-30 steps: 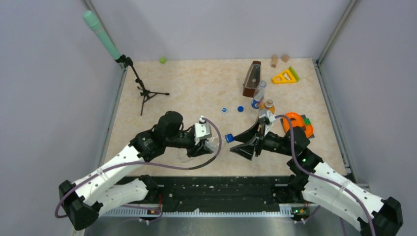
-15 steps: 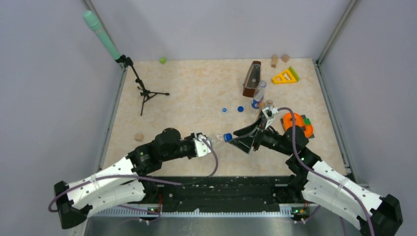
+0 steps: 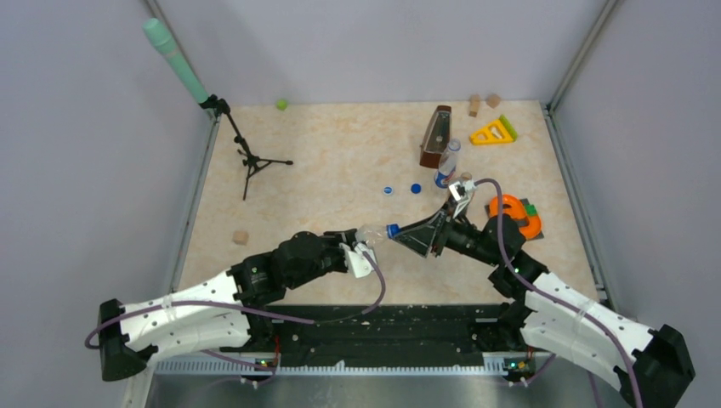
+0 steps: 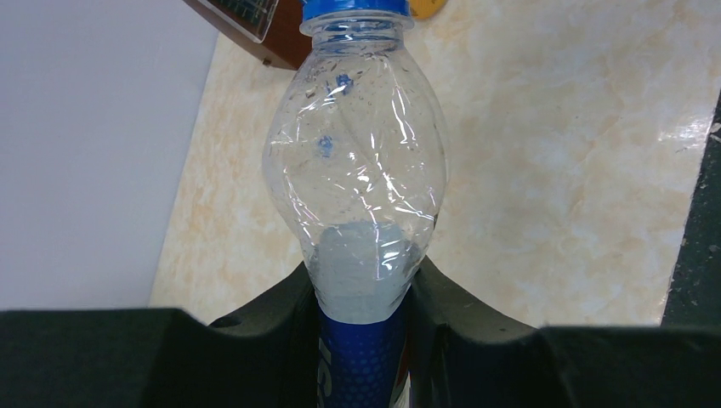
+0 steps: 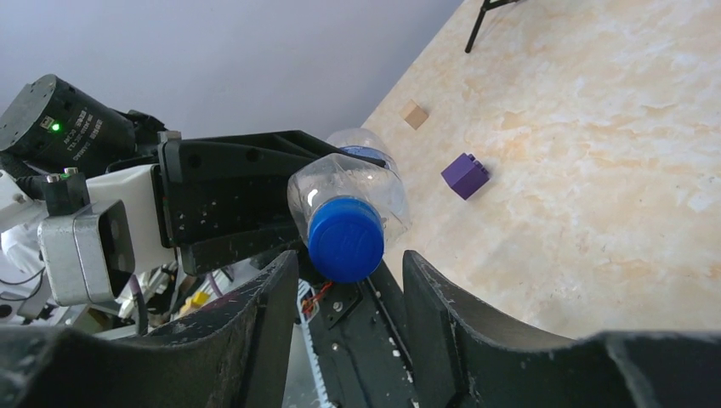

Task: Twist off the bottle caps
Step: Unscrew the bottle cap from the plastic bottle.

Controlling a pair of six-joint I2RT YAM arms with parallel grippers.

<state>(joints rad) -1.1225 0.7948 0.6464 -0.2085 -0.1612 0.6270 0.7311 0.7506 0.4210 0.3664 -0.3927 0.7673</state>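
Note:
My left gripper (image 3: 358,247) is shut on a clear plastic bottle (image 3: 372,232) with a blue label and holds it off the table, neck pointing right. In the left wrist view the bottle (image 4: 357,187) runs up from between the jaws (image 4: 361,340). Its dark blue cap (image 3: 393,229) is on the neck. My right gripper (image 3: 409,235) is open; in the right wrist view the cap (image 5: 346,240) faces me just ahead of the fingertips (image 5: 276,285), apart from both. Two loose blue caps (image 3: 388,190) (image 3: 416,188) lie on the table. Another bottle (image 3: 445,167) stands behind.
A purple cube (image 5: 465,175) and a small wooden cube (image 3: 241,237) lie on the table. A tripod (image 3: 249,157), a brown wedge (image 3: 436,136), a yellow triangle (image 3: 493,132), an orange toy (image 3: 510,212) and a green ball (image 3: 281,104) stand further off.
My left arm has shifted the bottle slightly toward the back, neck toward the right gripper. My right gripper has moved slightly toward the back, so the cap now sits before its open fingers.

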